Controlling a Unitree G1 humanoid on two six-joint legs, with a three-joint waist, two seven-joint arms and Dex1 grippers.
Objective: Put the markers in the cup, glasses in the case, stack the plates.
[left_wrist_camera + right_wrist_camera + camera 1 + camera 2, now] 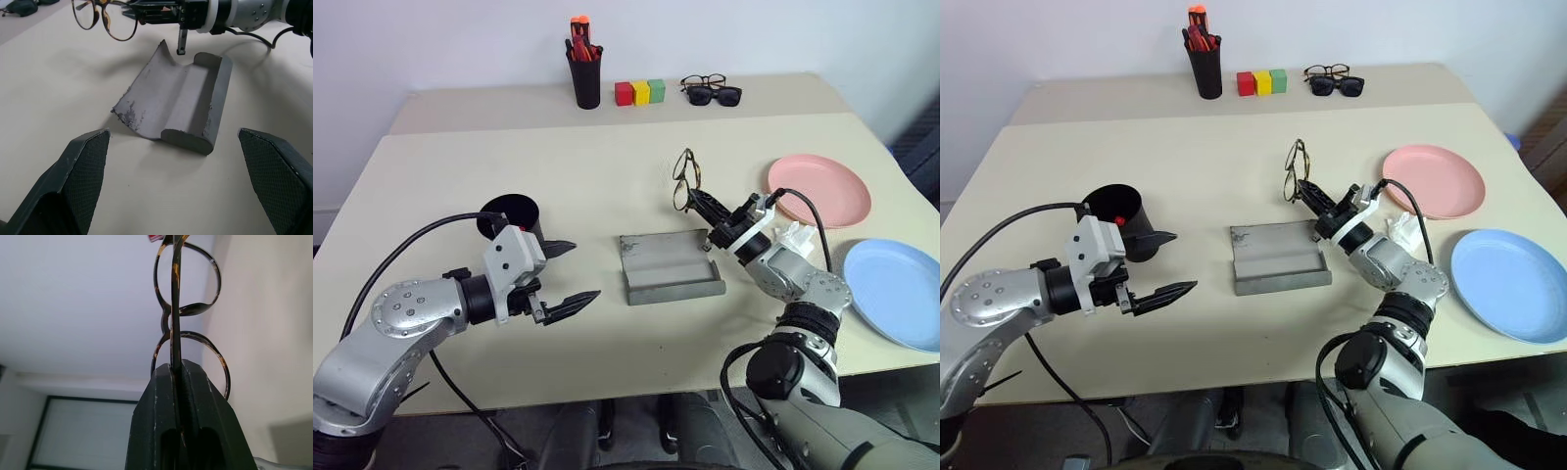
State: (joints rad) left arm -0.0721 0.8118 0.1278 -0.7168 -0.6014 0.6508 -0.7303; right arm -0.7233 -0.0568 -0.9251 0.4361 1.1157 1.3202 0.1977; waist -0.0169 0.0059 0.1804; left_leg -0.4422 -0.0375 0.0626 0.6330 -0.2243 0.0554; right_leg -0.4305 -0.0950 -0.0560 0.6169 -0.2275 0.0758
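My right gripper (697, 200) is shut on a temple arm of the tortoiseshell-framed glasses (683, 180), holding them in the air just beyond the far right corner of the case (671, 266). The grey case lies open at the table's middle. In the right wrist view the fingers (156, 421) pinch the temple, and the round lenses stand past them. My left gripper (584, 271) hangs open left of the case, with nothing between its fingers. Behind it stands the wide black cup (514, 217), with a marker's red cap (1119, 221) showing inside. The pink plate (819, 189) and the blue plate (898, 292) lie apart at the right.
At the back stand a narrow black holder of orange-red pens (585, 73), a row of red, yellow and green blocks (639, 93), and black sunglasses with black-framed glasses (712, 90). The blue plate lies close to the table's right edge.
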